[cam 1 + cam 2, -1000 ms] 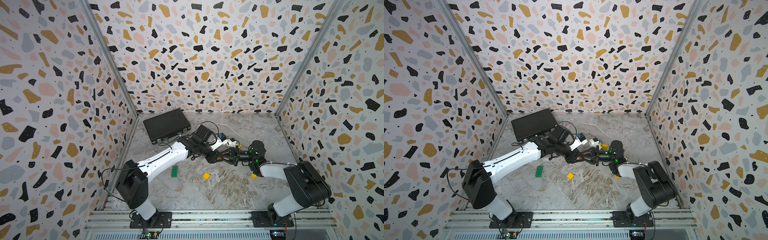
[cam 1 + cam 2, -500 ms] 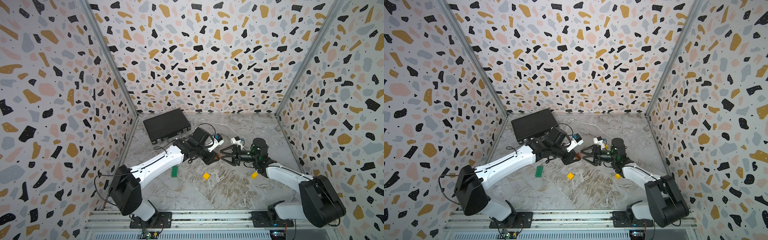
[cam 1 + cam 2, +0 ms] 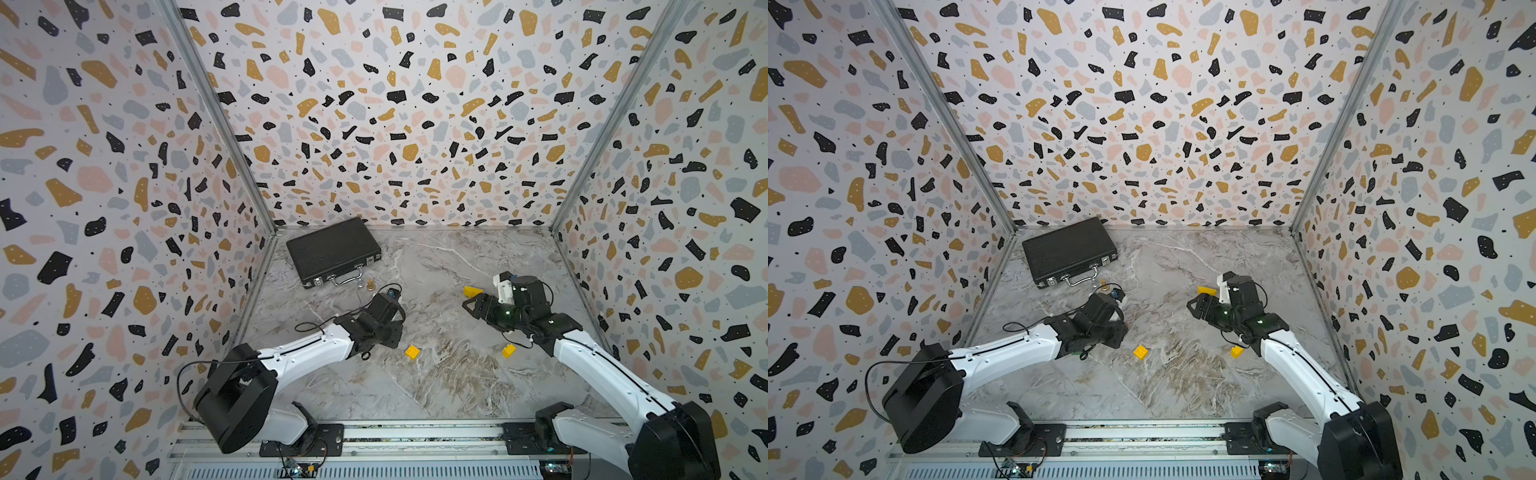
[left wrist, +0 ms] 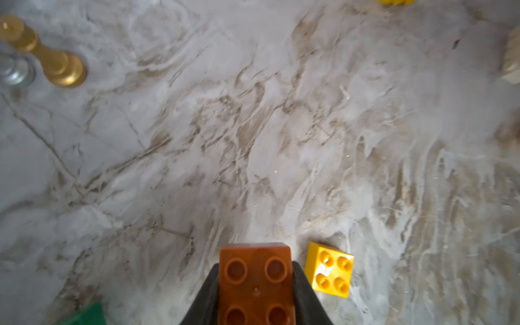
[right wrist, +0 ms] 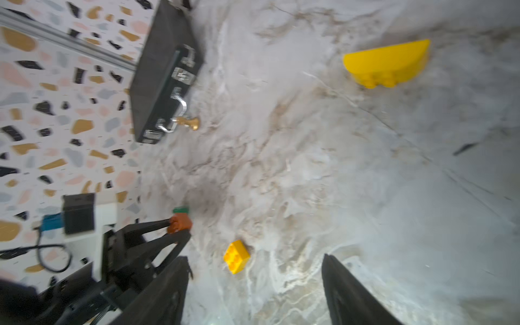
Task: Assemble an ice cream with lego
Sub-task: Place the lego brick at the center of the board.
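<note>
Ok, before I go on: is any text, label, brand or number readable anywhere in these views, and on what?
No text can be read in any view.
orange-brown brick: studs show, no lettering on them.
yellow brick: studs show, no mark legible.
half-round yellow brick: blurred, nothing readable.
black case: no label visible; too small to tell finer marks.

Colours you saw
Your black left gripper held an orange-brown brick; beside it lay a yellow brick on the grey-veined marble table.
</note>
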